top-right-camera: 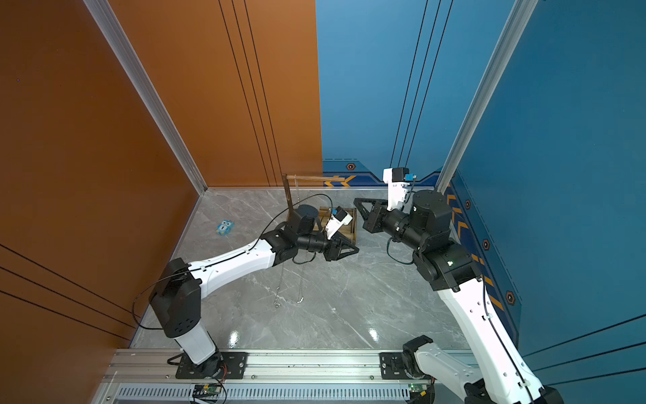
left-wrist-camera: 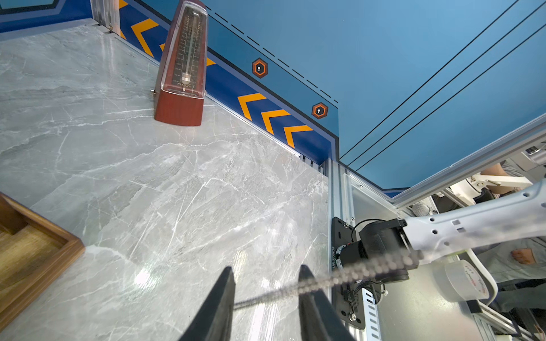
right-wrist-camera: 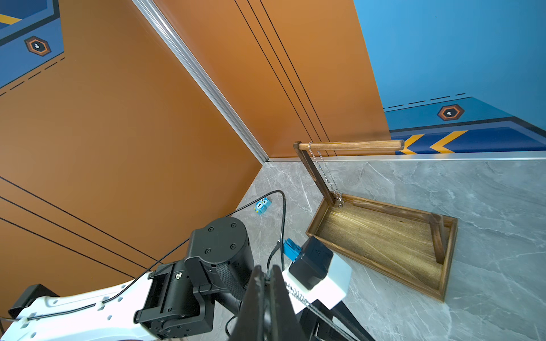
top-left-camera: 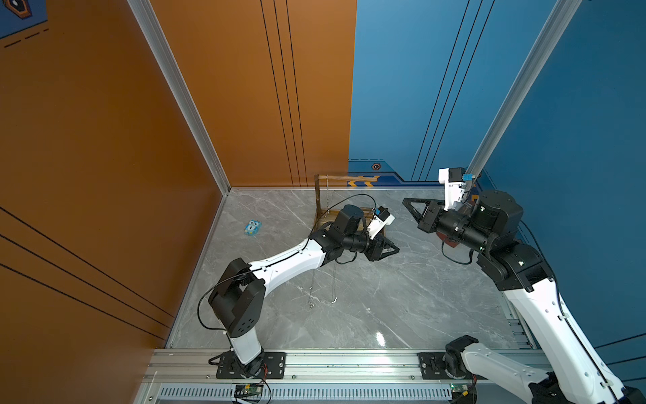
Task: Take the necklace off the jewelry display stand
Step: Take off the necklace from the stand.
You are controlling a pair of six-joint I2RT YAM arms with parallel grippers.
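The brown wooden jewelry display stand (right-wrist-camera: 348, 145) stands at the back of the table, its tray (right-wrist-camera: 384, 236) bare. One silver necklace (right-wrist-camera: 323, 174) hangs from the rod beside the post, also seen in a top view (top-left-camera: 327, 190). My right gripper (right-wrist-camera: 267, 267) is shut on the end of another chain (right-wrist-camera: 295, 294), in front of the tray's right end (top-left-camera: 406, 202). That chain (left-wrist-camera: 263, 298) runs across the gap between my left gripper's (left-wrist-camera: 266, 268) fingers, which stand apart. In both top views the left gripper (top-left-camera: 393, 249) (top-right-camera: 353, 249) sits just in front of the tray.
More chain (top-left-camera: 334, 286) lies on the marble under my left forearm. A dark red metronome (left-wrist-camera: 180, 73) stands by the right wall, behind my right arm. A small blue owl toy (top-left-camera: 252, 227) lies at the far left. Walls close in on three sides.
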